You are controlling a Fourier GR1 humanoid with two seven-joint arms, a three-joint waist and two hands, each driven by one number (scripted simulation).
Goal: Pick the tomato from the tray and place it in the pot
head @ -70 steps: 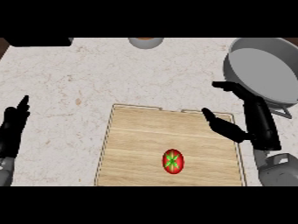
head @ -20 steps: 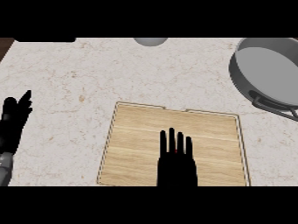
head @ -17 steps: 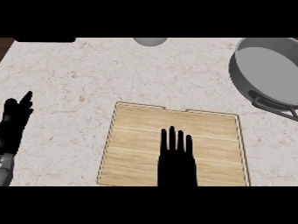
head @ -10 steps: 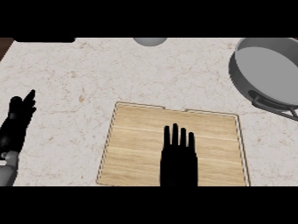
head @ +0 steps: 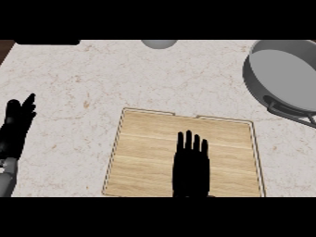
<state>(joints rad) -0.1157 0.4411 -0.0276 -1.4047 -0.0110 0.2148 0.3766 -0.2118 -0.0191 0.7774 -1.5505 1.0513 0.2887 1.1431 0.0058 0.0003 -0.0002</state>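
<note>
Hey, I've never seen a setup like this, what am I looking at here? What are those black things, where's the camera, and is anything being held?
This is one view, taken from a humanoid robot's head, looking steeply down at a pale stone kitchen counter. The black shapes are the robot's two hands. The right hand lies flat, fingers straight, over a wooden tray in the middle. The left hand rests open near the view's left edge, fingers up. At the upper right sits a grey metal pot; what shows of its inside holds nothing. A small grey round thing peeks in at the top edge; I cannot tell what it is. The job concerns a tomato, but none is visible now. It may be under the right hand, which hides that spot, so I cannot say whether anything is held.
</note>
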